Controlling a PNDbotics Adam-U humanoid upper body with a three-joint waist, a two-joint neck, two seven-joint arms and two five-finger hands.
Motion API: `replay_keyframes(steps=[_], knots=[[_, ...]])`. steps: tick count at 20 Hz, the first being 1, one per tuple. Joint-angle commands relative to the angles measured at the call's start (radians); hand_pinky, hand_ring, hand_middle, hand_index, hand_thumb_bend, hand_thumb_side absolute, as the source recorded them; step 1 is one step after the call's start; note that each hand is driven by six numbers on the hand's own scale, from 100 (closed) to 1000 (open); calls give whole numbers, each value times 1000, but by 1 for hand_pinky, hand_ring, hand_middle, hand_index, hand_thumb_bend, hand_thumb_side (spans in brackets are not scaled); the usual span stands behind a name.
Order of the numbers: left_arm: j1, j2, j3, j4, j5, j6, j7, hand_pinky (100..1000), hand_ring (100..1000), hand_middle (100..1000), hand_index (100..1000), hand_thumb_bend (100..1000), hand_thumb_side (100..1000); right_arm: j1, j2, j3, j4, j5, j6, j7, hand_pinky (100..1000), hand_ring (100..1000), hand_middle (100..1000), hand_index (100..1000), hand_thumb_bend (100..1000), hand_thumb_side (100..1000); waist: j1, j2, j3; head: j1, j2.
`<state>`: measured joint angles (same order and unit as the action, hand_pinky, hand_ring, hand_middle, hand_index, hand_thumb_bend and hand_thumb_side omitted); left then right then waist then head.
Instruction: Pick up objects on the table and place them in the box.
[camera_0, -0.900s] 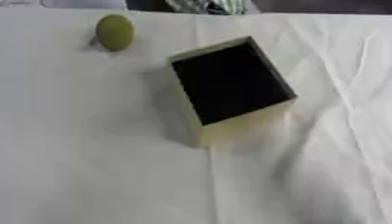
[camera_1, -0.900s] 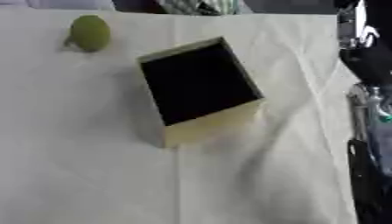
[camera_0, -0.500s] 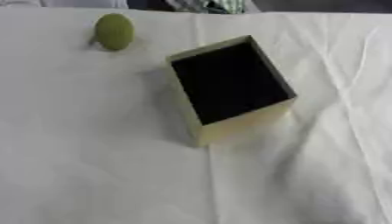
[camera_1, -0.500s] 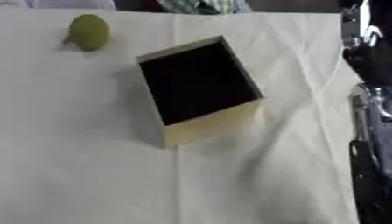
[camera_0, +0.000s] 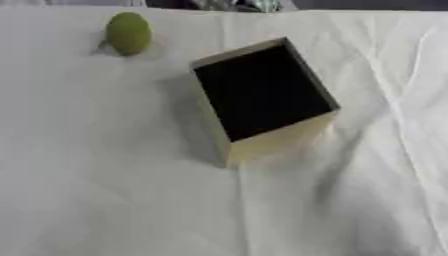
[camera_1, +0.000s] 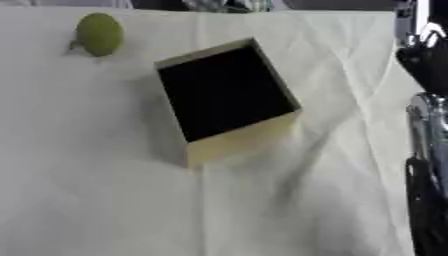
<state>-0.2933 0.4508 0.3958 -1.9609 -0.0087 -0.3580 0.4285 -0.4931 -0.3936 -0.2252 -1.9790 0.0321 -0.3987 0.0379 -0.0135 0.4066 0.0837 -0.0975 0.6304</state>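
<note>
A green round object (camera_0: 129, 33) lies on the white cloth at the far left. An open box (camera_0: 262, 95) with pale yellow walls and a dark inside stands askew in the middle; nothing shows inside it. Black and silver parts of my right arm (camera_1: 427, 150) run along the right edge of the right eye view, well apart from the box. What may be my right hand (camera_1: 426, 55) shows at the upper right, too cut off to read. My left hand is out of sight.
A white, creased cloth (camera_0: 105, 190) covers the table. The table's right edge (camera_1: 398, 125) lies beside my right arm. Something striped (camera_0: 232, 4) shows at the far edge beyond the cloth.
</note>
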Motion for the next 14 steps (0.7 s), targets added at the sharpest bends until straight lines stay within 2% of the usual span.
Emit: replay_keyframes(steps=[1, 3, 9, 13, 14], knots=[[-3, 105, 9, 45, -37, -12, 12, 632, 778, 660, 744, 452, 418, 7, -50, -23, -21, 15, -6, -20, 863, 880, 649, 763, 100, 435, 5, -16, -5, 6, -11], [-8, 157, 8, 96, -48, -21, 22, 637, 785, 667, 745, 457, 422, 18, -58, -36, -21, 25, -8, -34, 862, 878, 650, 763, 100, 428, 7, -15, -10, 5, -14], [-45, 317, -12, 256, -58, 8, 21, 663, 825, 692, 755, 468, 435, 22, -72, -45, -21, 51, -13, -64, 859, 873, 652, 763, 100, 407, 10, -18, -23, 3, -23], [-65, 363, -16, 354, -34, -36, 22, 663, 825, 692, 755, 468, 435, 22, -72, -43, -21, 55, -14, -69, 859, 873, 652, 763, 100, 407, 10, -18, -25, 5, -23], [-69, 368, -17, 374, -31, -51, 21, 668, 831, 696, 758, 444, 428, 22, -72, -43, -21, 55, -14, -69, 858, 872, 654, 763, 100, 400, 10, -19, -25, 5, -23]])
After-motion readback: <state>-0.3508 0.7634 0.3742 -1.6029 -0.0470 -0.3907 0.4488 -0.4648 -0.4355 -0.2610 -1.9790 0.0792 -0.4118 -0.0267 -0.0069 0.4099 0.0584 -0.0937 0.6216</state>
